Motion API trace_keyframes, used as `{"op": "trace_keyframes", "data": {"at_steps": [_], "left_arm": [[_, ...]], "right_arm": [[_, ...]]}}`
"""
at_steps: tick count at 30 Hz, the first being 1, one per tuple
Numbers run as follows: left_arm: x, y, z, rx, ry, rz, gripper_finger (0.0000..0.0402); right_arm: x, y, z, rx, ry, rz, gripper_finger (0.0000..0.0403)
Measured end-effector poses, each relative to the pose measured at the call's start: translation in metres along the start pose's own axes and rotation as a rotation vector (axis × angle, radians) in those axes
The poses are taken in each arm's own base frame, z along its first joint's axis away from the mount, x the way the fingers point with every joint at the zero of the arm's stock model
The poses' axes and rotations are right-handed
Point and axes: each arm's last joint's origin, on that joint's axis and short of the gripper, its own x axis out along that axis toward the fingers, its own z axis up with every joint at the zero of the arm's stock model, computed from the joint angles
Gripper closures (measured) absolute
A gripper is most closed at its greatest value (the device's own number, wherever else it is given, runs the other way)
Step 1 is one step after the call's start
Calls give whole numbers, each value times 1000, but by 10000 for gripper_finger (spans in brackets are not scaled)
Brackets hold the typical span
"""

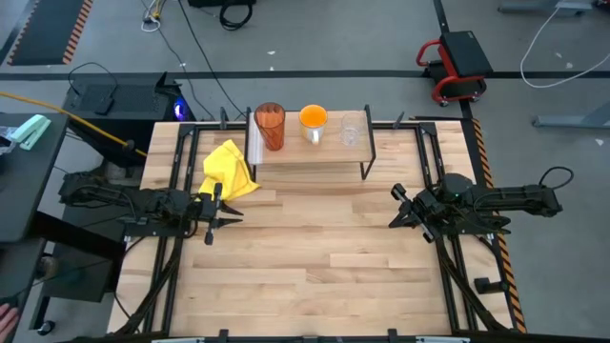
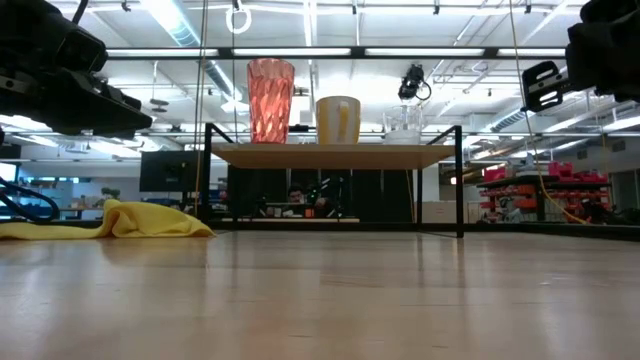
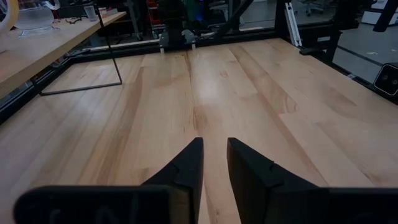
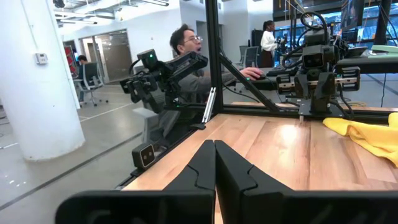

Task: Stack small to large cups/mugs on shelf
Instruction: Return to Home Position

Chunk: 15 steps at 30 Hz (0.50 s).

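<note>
Three vessels stand side by side on their bases on the shelf (image 1: 305, 158) (image 2: 330, 155) at the table's far middle. From left to right they are the ribbed brown-orange tumbler (image 1: 271, 125) (image 2: 270, 100), the orange mug (image 1: 313, 120) (image 2: 338, 120) and the clear cup (image 1: 351, 131) (image 2: 403, 124). My left gripper (image 1: 227, 211) (image 3: 214, 146) hovers near the table's left side, fingers a little apart, holding nothing. My right gripper (image 1: 393, 208) (image 4: 214, 144) hovers at the right side, fingers together and empty. Both point toward the table's middle.
A crumpled yellow cloth (image 1: 229, 170) (image 2: 120, 222) (image 4: 367, 134) lies on the table left of the shelf, just beyond my left gripper. Bare wooden tabletop (image 1: 315, 257) stretches between the arms and toward the near edge. A person (image 4: 186, 43) sits beyond the table's left side.
</note>
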Motion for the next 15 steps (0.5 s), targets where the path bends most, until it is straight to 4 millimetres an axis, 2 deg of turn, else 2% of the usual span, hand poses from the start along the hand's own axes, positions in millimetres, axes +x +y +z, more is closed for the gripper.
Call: {"op": "trace_keyframes", "data": {"at_steps": [15], "left_arm": [[0,0,0,0,0,0,318]], "right_arm": [[0,0,0,0,0,0,397]]}}
